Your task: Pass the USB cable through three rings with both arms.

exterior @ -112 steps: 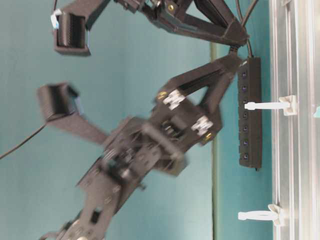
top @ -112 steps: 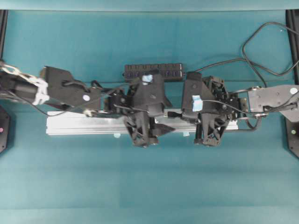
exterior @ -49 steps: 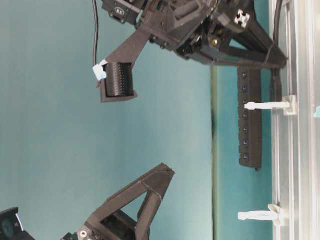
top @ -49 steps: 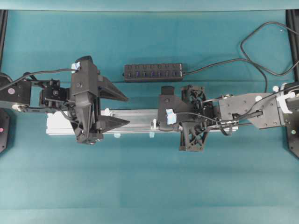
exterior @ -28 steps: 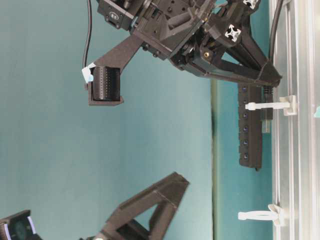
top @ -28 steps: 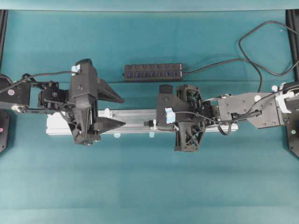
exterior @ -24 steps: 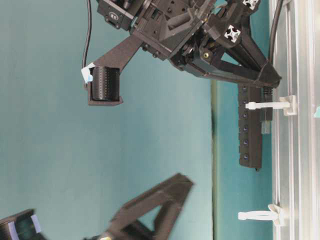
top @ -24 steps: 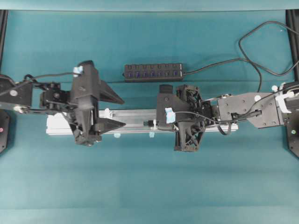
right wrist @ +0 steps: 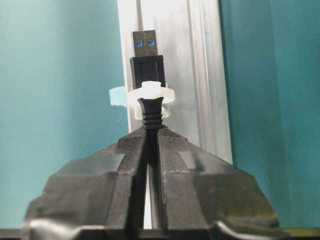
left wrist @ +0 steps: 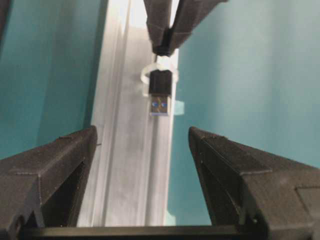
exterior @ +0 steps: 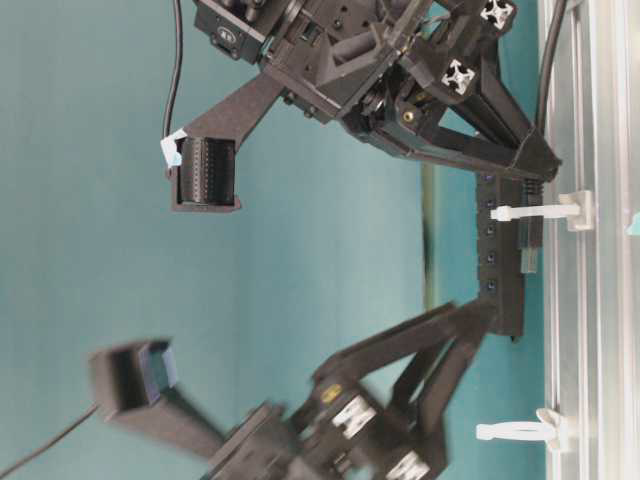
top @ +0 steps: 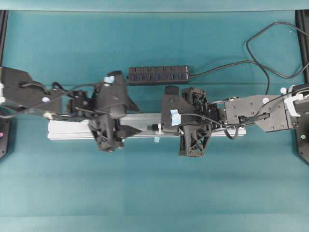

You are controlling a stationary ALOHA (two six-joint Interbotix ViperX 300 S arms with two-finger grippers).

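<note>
My right gripper (right wrist: 150, 131) is shut on the USB cable just behind its plug (right wrist: 146, 55). The plug has passed through a white ring (right wrist: 150, 95) on the silver rail (right wrist: 200, 75). From the side, the plug (exterior: 528, 245) hangs past that ring (exterior: 535, 211), and a second ring (exterior: 515, 430) stands further along. My left gripper (left wrist: 142, 145) is open and empty, facing the plug (left wrist: 160, 95) along the rail. Overhead, the left gripper (top: 134, 118) is a short way left of the right gripper (top: 161, 128). The third ring is hidden.
A black multi-port hub (top: 158, 75) lies behind the rail (top: 67, 130), with its cord looping to the back right (top: 256, 48). A pale blue tape tab (top: 156, 140) sits at the rail's front edge. The surface is teal cloth.
My left arm has moved right along the rail toward the plug, still open. My right gripper has pushed the plug through the ring and then held nearly still.
</note>
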